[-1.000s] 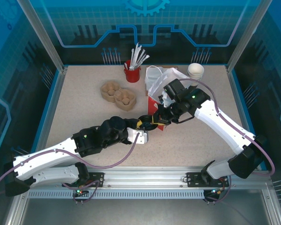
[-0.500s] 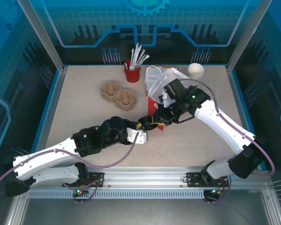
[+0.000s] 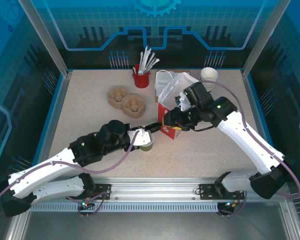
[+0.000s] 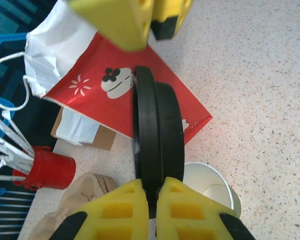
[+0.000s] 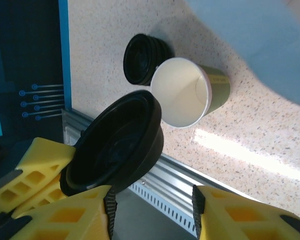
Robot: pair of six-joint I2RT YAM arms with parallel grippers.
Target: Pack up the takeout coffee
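Note:
The takeout coffee's paper cup [image 3: 147, 143] stands open on the table, olive-brown outside and white inside [image 5: 182, 92], with no lid on it. My left gripper [image 4: 157, 192] is shut on the rim of a black lid [image 4: 157, 135], holding it on edge just above and beside the cup [image 4: 212, 187]. My right gripper [image 5: 152, 210] is open right next to that lid [image 5: 115, 147]; one finger is near the lid's rim and the other stands well clear. In the top view the right gripper [image 3: 173, 120] hangs by the red paper bag [image 3: 166, 125].
A squat stack of black lids [image 5: 142, 57] sits beside the cup. Behind are a white plastic bag [image 3: 171, 84], a red holder of white stirrers [image 3: 141, 77], brown pulp cup carriers [image 3: 125, 100] and a stack of white cups [image 3: 208, 75].
The right gripper has opened, let go of the lid and risen a little. The left gripper has shut on the lid and shifted left, uncovering the open cup.

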